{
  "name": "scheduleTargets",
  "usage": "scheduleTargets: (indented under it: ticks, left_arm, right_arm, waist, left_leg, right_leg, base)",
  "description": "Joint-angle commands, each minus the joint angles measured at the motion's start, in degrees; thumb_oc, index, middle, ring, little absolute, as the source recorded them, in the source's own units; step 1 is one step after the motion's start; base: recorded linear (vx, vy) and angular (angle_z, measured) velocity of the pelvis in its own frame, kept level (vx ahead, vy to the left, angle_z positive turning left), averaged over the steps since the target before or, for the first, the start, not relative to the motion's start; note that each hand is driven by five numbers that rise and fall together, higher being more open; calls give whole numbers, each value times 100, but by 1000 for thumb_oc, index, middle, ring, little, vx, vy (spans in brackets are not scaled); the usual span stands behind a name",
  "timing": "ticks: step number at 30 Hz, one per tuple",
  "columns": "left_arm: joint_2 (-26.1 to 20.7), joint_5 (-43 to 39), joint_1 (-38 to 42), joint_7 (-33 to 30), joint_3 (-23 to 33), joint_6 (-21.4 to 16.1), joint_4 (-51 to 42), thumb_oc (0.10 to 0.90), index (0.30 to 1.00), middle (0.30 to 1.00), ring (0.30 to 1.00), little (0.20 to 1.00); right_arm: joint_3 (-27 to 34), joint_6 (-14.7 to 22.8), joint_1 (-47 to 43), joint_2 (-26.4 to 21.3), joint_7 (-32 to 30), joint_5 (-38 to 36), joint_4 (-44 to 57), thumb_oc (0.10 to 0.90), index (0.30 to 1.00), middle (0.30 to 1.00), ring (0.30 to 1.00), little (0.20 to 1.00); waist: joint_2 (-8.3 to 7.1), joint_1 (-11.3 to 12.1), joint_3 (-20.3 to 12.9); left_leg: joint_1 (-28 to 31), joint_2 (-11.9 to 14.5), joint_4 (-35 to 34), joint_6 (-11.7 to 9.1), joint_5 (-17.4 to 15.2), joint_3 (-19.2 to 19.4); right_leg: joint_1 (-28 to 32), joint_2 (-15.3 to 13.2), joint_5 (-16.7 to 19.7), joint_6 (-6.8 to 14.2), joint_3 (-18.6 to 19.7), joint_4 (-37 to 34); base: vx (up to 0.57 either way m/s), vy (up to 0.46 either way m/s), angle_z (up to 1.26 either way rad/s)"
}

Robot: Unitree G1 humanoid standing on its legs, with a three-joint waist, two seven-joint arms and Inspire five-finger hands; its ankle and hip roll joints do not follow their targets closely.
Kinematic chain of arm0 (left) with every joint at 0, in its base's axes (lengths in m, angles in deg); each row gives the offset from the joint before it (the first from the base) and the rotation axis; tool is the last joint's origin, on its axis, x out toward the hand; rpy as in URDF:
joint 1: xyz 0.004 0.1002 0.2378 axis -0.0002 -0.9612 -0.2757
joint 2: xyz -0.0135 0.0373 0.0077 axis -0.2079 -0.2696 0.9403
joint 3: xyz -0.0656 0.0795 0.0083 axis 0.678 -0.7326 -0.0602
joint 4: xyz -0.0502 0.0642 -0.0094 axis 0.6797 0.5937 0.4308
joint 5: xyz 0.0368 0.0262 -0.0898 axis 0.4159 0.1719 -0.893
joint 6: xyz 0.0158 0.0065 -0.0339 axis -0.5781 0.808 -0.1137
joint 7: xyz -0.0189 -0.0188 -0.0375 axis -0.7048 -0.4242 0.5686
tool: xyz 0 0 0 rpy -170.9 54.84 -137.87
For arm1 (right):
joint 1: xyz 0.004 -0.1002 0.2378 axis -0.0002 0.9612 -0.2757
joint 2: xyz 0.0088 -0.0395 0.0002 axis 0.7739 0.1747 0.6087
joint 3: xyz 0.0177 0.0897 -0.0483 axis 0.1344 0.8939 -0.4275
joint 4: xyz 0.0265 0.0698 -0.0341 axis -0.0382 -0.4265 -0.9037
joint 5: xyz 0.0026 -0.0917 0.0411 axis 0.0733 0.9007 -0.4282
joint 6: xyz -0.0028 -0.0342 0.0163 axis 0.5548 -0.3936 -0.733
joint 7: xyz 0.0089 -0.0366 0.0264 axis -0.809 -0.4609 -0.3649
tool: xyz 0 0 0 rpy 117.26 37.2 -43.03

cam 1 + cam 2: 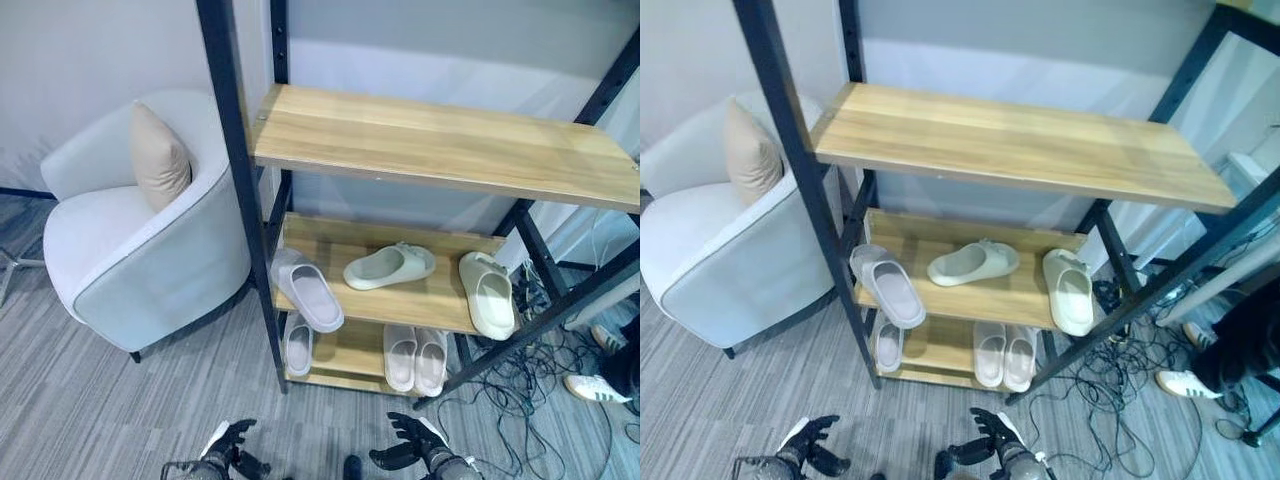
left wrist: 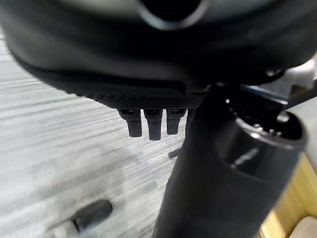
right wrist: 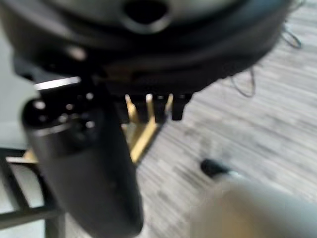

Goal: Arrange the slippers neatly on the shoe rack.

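Looking down from the head, the shoe rack [image 1: 245,190] stands against the wall with its black frame and wooden shelves, and both hands hang low at the bottom edge, holding nothing. The left hand [image 1: 228,445] and the right hand [image 1: 408,440] each have fingers loosely spread and relaxed, well apart from the rack. On the middle shelf [image 1: 420,300] a grey slipper [image 1: 306,290] sticks out over the front left edge, a cream slipper [image 1: 390,266] lies tipped on its side in the centre, and another cream slipper [image 1: 487,294] lies at the right end, toe away from us. Down on the bottom shelf [image 1: 352,350] sits a single grey slipper [image 1: 298,345] on the left and a pale pair [image 1: 415,358] side by side on the right. The top shelf [image 1: 440,145] shows bare wood. Left of the rack there's a white armchair [image 1: 130,250] with a beige cushion [image 1: 158,158]. Tangled cables [image 1: 1110,385] lie on the floor to the right, and the right eye view catches more of a person's white shoe [image 1: 1185,383] there. The wrist views add the straight fingertips [image 2: 148,126] over grey flooring, though they're blurred, so perhaps little more.
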Motion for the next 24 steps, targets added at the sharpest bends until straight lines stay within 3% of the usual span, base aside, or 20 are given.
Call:
scheduleTargets:
  ticks: [1,9,13,19,24]
  left_arm:
    - [94,5,297,-42,-20,-256,-278,800,900,900,900,900]
    - [218,20,103,-125,11,-251,-413,800,900,900,900,900]
    - [290,20,86,-149,31,-278,-332,800,900,900,900,900]
    - [284,-24,-26,-123,73,-287,-446,800,900,900,900,900]
    - [285,-2,-137,-102,60,-305,-559,800,900,900,900,900]
  right_arm:
    - [68,335,12,-437,-169,184,1000,800,900,900,900,900]
    - [457,594,519,-923,-251,516,3307,800,900,900,900,900]
    - [743,757,952,-941,-154,141,4340,800,900,900,900,900]
    - [908,873,1132,-1008,-46,-169,5098,800,900,900,900,900]
    - [1117,965,929,-1101,-278,6,5502,800,900,900,900,900]
  waist:
    - [-118,1,-156]
    - [-65,-140,-263]
    - [-31,-234,-324]
    - [-1,-277,-365]
    - [44,-267,-395]
  left_leg:
    - [-513,-122,3,-97,345,-113]
    - [-428,-107,3,-155,356,-109]
    - [-366,-83,3,-178,305,-12]
    - [-300,-63,3,-196,264,45]
    - [-284,-70,3,-190,235,46]
  right_leg:
    - [348,-1,-120,205,-86,86]
    - [582,10,-108,179,-189,-62]
    - [656,-6,-105,196,-186,-134]
    - [714,-19,-123,207,-164,-133]
    - [724,-38,-133,214,-146,-134]
  base:
    - [30,-22,22]
    - [26,-3,9]
    - [5,26,0]
    - [13,19,-5]
    - [-2,4,-1]
